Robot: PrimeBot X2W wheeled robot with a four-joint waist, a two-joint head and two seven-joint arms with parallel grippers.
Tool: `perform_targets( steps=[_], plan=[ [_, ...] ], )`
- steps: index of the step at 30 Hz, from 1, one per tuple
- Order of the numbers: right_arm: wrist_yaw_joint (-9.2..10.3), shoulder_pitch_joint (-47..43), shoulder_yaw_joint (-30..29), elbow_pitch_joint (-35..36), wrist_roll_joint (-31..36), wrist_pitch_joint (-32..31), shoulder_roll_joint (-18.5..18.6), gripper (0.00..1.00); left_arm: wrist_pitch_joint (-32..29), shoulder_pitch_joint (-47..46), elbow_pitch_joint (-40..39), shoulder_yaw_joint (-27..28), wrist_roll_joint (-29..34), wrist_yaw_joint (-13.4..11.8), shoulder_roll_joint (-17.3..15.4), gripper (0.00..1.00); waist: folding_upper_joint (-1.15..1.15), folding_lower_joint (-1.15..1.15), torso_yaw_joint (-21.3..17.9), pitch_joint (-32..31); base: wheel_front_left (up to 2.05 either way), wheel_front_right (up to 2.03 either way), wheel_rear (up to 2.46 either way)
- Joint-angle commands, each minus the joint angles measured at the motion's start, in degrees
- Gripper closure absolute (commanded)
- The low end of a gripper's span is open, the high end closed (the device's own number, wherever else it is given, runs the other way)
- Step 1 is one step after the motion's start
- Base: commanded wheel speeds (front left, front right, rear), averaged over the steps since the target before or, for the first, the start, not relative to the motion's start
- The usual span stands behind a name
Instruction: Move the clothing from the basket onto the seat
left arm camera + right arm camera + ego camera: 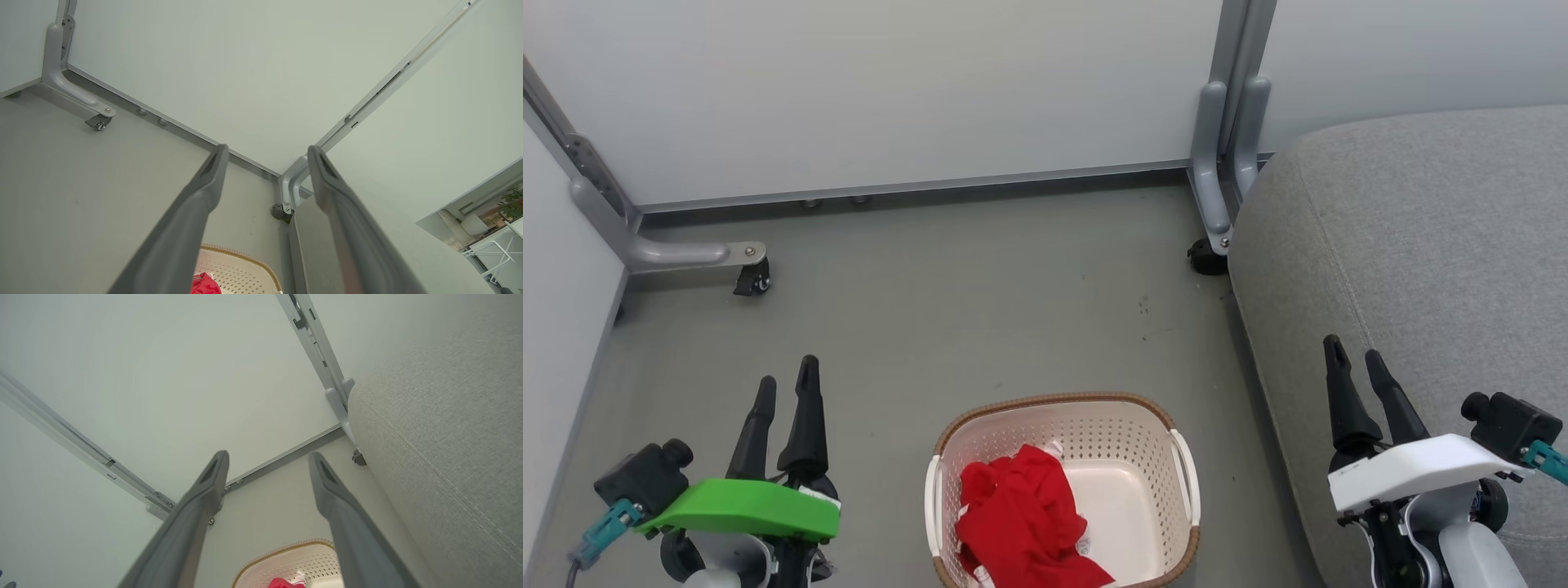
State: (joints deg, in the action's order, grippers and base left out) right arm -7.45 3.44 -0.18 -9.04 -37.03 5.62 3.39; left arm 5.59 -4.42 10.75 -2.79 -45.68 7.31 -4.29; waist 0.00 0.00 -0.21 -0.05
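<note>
The clothing (pixel 1021 514) is bright red, with a scrap of white at its edge. The basket (pixel 1094 433) is cream-white, its walls dotted all over with small holes, under a brown woven-look rim. The seat (pixel 1421 245) is light grey, finely flecked fabric with a paler stitched line. The floor (pixel 972 310) is dull grey-green. My left jaws are dark above a green cover (pixel 743 506), my right jaws dark above a white cover (pixel 1413 469).
</note>
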Motion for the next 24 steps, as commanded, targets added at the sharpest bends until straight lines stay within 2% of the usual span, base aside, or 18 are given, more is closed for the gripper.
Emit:
perform_targets(
  steps=[1,24],
  plan=[
    [-0.03,-0.2,0.3,1.0,2.4,0.6,0.4,0.0,0.6,0.1,-0.4,-0.2,2.2,0.2,-0.3,0.0,0.0,0.0,0.0,0.0,0.0,0.0,0.0],
    [-0.04,-0.9,1.2,0.3,18.7,4.1,0.2,0.0,4.1,0.9,1.2,-1.1,18.7,0.2,0.2,0.0,0.0,0.0,0.0,-0.2,0.0,0.0,0.0]
  ],
)
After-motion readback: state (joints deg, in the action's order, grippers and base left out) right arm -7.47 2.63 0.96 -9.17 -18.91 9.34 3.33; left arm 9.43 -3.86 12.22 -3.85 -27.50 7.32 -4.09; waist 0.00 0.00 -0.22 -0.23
